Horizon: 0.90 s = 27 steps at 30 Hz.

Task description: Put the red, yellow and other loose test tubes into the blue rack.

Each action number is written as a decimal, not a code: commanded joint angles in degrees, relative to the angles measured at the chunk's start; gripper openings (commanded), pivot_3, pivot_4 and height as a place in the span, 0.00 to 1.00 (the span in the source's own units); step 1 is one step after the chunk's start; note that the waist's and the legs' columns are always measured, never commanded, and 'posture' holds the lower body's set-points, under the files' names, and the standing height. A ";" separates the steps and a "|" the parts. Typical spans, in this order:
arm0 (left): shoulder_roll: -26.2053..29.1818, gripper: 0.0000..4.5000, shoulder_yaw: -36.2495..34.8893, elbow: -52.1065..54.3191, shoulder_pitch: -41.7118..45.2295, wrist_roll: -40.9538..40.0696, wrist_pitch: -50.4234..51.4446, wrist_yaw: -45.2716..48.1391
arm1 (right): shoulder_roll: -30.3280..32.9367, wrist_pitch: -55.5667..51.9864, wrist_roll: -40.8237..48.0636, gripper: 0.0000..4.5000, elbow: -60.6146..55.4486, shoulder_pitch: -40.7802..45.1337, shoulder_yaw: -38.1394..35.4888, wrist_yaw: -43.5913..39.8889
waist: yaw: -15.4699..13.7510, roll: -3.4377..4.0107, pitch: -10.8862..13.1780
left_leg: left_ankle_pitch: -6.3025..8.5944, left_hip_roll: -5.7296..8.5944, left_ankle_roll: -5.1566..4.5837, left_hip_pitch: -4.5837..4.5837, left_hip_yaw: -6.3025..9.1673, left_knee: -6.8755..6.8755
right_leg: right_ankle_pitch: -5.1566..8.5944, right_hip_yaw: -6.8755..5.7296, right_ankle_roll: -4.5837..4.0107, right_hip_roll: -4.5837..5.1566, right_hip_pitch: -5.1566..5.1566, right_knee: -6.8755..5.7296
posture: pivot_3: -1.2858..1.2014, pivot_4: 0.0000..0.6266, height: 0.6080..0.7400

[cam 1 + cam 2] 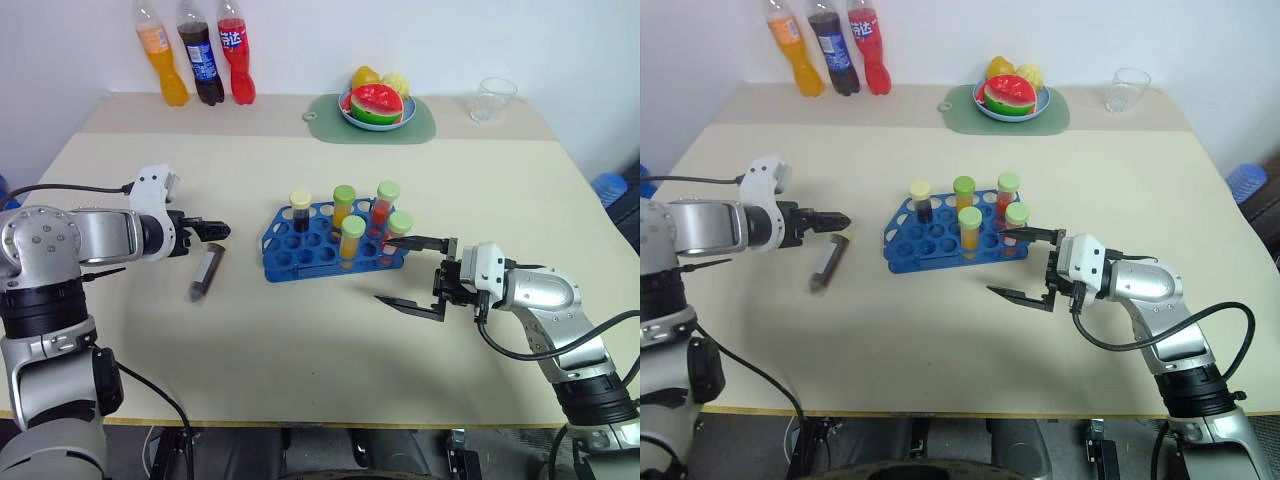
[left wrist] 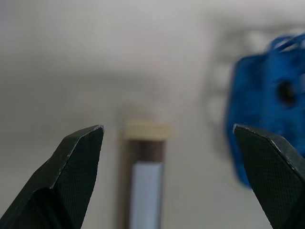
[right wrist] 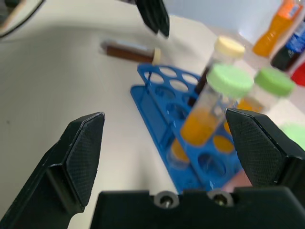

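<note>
Jaws of both grippers are spread wide and empty: left gripper (image 1: pixel 215 230) above the brown tube (image 1: pixel 205 272) lying on the table (image 1: pixel 300 330); right gripper (image 1: pixel 412 273) beside the blue rack (image 1: pixel 300 250), where five tubes (image 1: pixel 352 240) are held upright.

**One brown tube loose on the table, five standing in the rack**

A blue rack (image 1: pixel 335 243) sits mid-table holding five capped tubes upright: one dark with a cream cap, two orange-yellow and two red with green caps. To its left a dark brown tube (image 1: pixel 205 273) lies flat on the cream table (image 1: pixel 300 340), apart from the rack. The left gripper (image 1: pixel 212 231) hangs just above that tube's far end, empty. The right gripper (image 1: pixel 418 274) sits just right of the rack, fingers spread wide, nothing between them. Along the far edge stand three soda bottles (image 1: pixel 196 55), a fruit bowl (image 1: pixel 377 106) on a pale green mat (image 1: pixel 325 122), and a clear cup (image 1: pixel 492 98).
</note>
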<state>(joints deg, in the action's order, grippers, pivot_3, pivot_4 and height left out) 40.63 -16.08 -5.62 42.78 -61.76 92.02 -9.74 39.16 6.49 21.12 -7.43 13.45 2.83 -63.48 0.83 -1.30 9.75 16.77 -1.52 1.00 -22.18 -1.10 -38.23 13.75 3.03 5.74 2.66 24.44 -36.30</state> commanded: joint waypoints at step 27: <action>-4.70 0.18 12.32 -41.24 18.38 -25.71 0.47 -43.53 | 1.15 -3.45 0.31 1.00 -6.19 -1.80 -2.55 1.95 | -0.15 -0.04 0.02 | -0.39 0.19 0.68 -0.08 -0.02 0.02 | -0.01 -0.06 0.01 0.05 0.01 0.00 | 0.52 0.24 1.00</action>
<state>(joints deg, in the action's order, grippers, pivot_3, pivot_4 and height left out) 35.88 -2.61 -47.64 62.35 -88.00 92.19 -51.98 40.03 2.86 21.21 -11.61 11.73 1.52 -61.91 0.68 -1.34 9.77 16.38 -1.33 1.69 -22.26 -1.11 -38.20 13.75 2.97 5.75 2.70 24.45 -36.30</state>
